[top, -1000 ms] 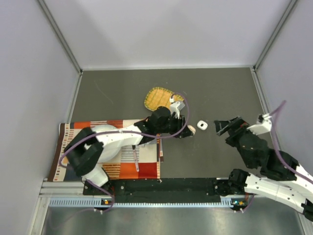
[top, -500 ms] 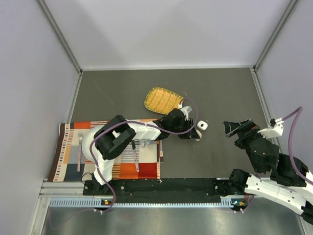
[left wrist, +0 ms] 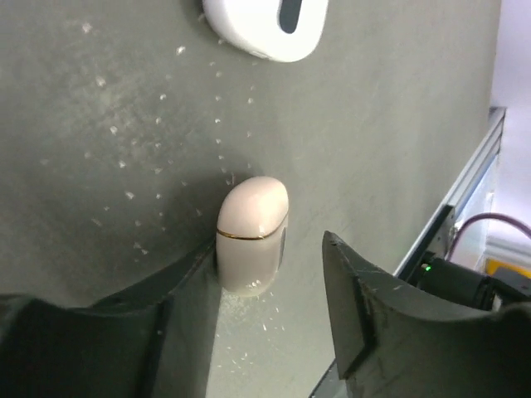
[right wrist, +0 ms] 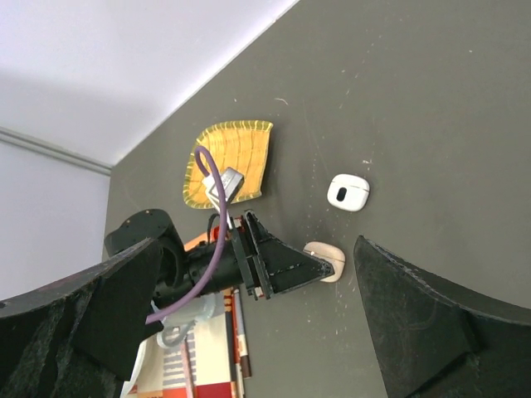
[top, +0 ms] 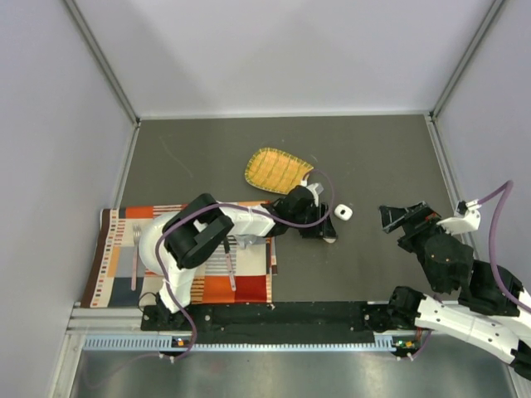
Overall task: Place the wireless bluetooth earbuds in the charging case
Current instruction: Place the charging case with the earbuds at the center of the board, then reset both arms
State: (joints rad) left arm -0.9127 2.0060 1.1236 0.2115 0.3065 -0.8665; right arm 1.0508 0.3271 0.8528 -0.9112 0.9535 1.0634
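Cream closed case (left wrist: 252, 234) lying on grey worktop (left wrist: 108, 124) between left fingers (left wrist: 187, 286), touching one, other apart, narrowly parted; white case (left wrist: 265, 25) just beyond; right fingers (right wrist: 415, 323) wide, well clear.

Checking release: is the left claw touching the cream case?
Touching. Left wrist view: one finger rests against the side of the cream case; the other stands clear, with bare table between.
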